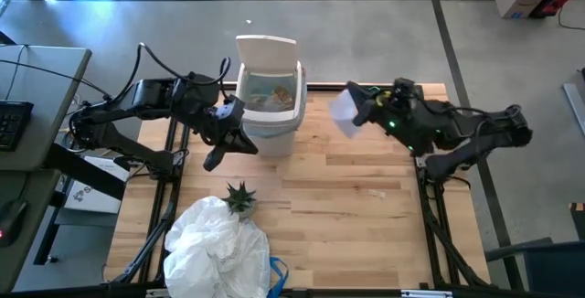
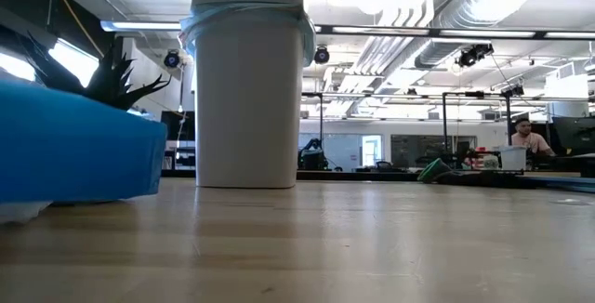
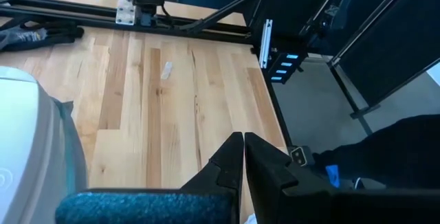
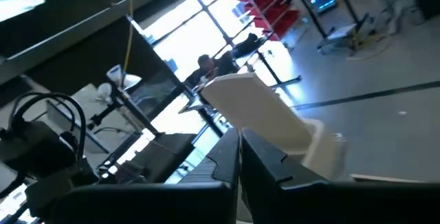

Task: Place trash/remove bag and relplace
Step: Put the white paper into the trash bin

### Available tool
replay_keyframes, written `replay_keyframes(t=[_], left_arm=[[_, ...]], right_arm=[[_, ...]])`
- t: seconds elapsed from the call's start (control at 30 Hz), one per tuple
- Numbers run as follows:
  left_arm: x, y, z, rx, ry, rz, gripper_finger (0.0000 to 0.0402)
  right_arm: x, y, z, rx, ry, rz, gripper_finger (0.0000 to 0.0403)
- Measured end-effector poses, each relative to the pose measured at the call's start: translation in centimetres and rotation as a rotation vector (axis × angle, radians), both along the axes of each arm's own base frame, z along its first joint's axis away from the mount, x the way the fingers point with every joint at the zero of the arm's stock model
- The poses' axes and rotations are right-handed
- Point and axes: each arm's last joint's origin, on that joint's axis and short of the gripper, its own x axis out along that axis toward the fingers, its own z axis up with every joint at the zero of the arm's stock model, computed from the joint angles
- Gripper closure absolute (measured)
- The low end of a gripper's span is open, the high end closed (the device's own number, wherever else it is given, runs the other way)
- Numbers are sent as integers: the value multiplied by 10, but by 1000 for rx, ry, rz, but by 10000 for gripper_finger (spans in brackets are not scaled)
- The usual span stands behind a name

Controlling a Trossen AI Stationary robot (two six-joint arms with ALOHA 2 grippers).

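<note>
The white bin [image 1: 271, 120] stands at the table's far edge with its lid [image 1: 265, 47] up. The light-blue bag lines it, folded over the rim [image 2: 246, 17]. Brown and clear trash [image 1: 281, 95] lies inside. My left gripper [image 1: 215, 158] hangs shut and bare above the table, just left of the bin; its fingers [image 3: 234, 157] meet over bare wood. My right gripper [image 1: 355, 106] is raised to the bin's right, shut on a white paper scrap [image 1: 342, 115]. Another small scrap [image 3: 166, 71] lies on the wood. My right gripper pinches the white paper scrap by one edge [image 4: 230, 124] between its two shut fingers. The fingers reach about level from the table's right side toward the bin. The scrap sticks out past the fingertips, lifted clear of the table.
A small green spiky plant [image 1: 240, 197] stands near the table's middle left. In front of it, at the near left corner, lies a crumpled white plastic heap [image 1: 215, 248] with something blue [image 2: 74, 150] beside it. The wood right of the plant is bare but for a small scrap. A person [image 2: 530, 136] sits far off in the room.
</note>
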Motion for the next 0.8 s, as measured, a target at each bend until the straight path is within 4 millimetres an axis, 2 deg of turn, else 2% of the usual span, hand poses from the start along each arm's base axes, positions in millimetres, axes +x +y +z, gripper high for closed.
replay_keyframes(t=[0.3,0.5,0.6,0.8], left_arm=[[-2,1,-3,21,41,20,402],[-3,1,-5,28,61,29,402],[-3,1,-5,28,62,29,402],[-3,1,-5,28,61,29,402]], right_arm=[[41,-30,-12,8,-66,111,403],[56,-50,-10,-17,-147,169,403],[64,-58,-1,-50,-153,191,403],[84,-72,30,-149,-155,254,403]])
